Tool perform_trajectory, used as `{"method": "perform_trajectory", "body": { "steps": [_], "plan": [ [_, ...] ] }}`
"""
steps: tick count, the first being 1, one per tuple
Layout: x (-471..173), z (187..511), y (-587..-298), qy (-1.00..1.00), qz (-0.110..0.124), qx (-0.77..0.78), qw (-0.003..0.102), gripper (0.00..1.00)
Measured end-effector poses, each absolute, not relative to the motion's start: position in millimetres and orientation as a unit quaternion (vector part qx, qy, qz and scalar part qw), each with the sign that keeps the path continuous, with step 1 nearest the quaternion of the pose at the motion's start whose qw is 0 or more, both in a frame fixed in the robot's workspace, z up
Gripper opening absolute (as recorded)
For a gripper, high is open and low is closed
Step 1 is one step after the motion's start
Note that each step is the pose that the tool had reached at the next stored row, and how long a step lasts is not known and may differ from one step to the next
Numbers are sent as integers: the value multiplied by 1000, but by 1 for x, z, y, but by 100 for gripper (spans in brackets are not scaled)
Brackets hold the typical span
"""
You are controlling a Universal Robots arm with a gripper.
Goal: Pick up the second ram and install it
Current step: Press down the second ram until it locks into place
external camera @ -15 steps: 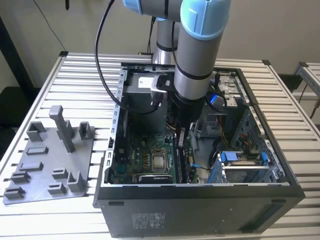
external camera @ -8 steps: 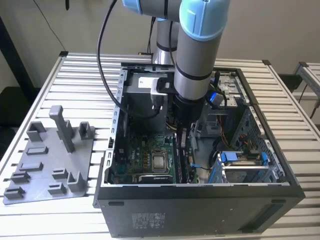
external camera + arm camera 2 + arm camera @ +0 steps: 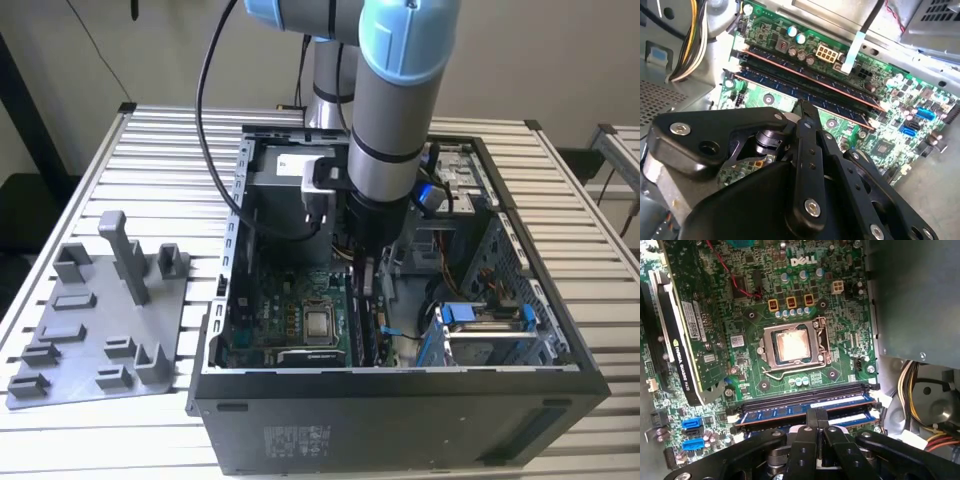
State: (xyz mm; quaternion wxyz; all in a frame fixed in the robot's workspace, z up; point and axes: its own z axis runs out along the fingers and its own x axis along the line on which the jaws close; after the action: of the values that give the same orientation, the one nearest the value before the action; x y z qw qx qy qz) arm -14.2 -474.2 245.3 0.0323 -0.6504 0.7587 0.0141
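Tool (image 3: 816, 416) fingers pressed together on the second ram (image 3: 805, 409), seated in the motherboard (image 3: 790, 305) slot.

Jaws (image 3: 816, 416) down at the second ram (image 3: 805, 410) on motherboard (image 3: 790, 305)

An open computer case (image 3: 400, 420) lies on its side on a counter (image 3: 170, 135) of pale metal slats. Inside it, a green circuit board (image 3: 262, 320) faces up with a bare silver processor (image 3: 791, 346) latched in its socket. A graphics card (image 3: 682, 335) stands on edge in the first wrist view, near two blue cable ports (image 3: 692, 423). A bundle of yellow and black wires (image 3: 912, 390) runs beside the board. To the exterior view's left of the case rests a grey plastic plate (image 3: 95, 335) with upright blocks.
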Motion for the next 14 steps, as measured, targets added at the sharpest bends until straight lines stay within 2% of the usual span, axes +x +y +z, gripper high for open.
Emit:
{"method": "perform_trajectory", "body": {
  "steps": [14],
  "plan": [
    [-14,224,-474,685,17,-728,30,11]
  ]
}}
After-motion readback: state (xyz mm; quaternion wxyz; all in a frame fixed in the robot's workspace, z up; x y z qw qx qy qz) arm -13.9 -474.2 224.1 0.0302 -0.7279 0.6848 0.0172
